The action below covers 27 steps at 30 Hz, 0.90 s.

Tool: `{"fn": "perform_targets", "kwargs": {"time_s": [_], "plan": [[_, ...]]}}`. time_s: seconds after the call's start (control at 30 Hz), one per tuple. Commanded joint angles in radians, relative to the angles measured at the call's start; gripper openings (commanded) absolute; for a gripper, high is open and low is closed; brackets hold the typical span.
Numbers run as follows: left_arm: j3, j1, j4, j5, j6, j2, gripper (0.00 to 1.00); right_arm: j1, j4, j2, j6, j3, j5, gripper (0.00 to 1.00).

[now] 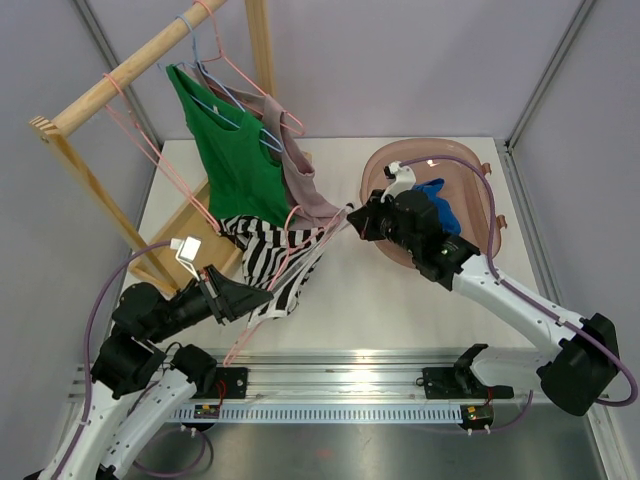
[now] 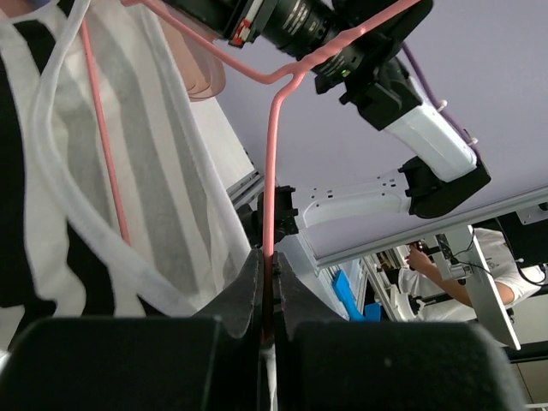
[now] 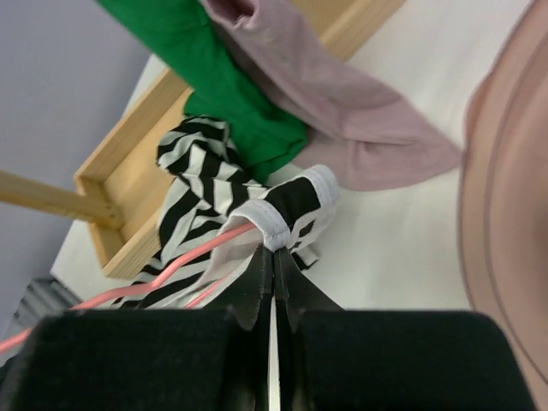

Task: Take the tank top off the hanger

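- The striped tank top (image 1: 268, 250) is still on the pink hanger (image 1: 238, 342). It hangs bunched over the left-centre of the table (image 1: 400, 300), at 6 o'clock from the green top (image 1: 235, 160) in the top view.
- The left hand (image 1: 264, 294) sits at the tank top's 6 o'clock edge. The left wrist view shows it clenched (image 2: 268, 270) on the hanger's thin pink wire (image 2: 272, 163), with striped cloth (image 2: 51, 171) draped just beside it at 10 o'clock.
- The right hand (image 1: 356, 216) is at 2 o'clock from the tank top. In its wrist view the fingers are pressed together (image 3: 272, 261) on the white-edged strap (image 3: 295, 201), where it loops over the hanger's end (image 3: 193, 255).
- The hanger runs on a slant between the two hands, from 7 o'clock up to 1 o'clock.
- The green top and a mauve garment (image 1: 298, 170) hang from the wooden rack (image 1: 120, 75) at the table's 10 o'clock corner, their lower edges touching the striped cloth.
- A pink basin (image 1: 470, 165) sits at 3 o'clock from the right hand, holding something blue (image 1: 442, 208).
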Motion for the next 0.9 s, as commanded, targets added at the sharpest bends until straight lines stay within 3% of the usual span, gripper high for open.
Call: {"fn": "perform_targets", "kwargs": {"time_s": [0.0,0.33,0.47,0.7,0.87], "plan": [[0.058,-0.005,0.051,0.098,0.002,-0.006,0.00,-0.010,-0.108,0.015,-0.066,0.105,0.222,0.00],[0.133,-0.005,0.226,0.141,-0.059,0.071,0.00,-0.017,-0.281,0.065,-0.061,0.242,0.161,0.00],[0.179,-0.005,0.313,0.138,-0.066,0.134,0.00,-0.040,-0.332,0.030,-0.061,0.288,0.070,0.00],[0.302,-0.014,0.555,0.054,0.045,0.284,0.00,-0.039,-0.297,-0.116,-0.054,0.283,-0.325,0.00],[0.379,-0.035,0.707,0.015,0.210,0.387,0.00,-0.039,-0.317,-0.202,-0.049,0.322,-0.496,0.00]]}}
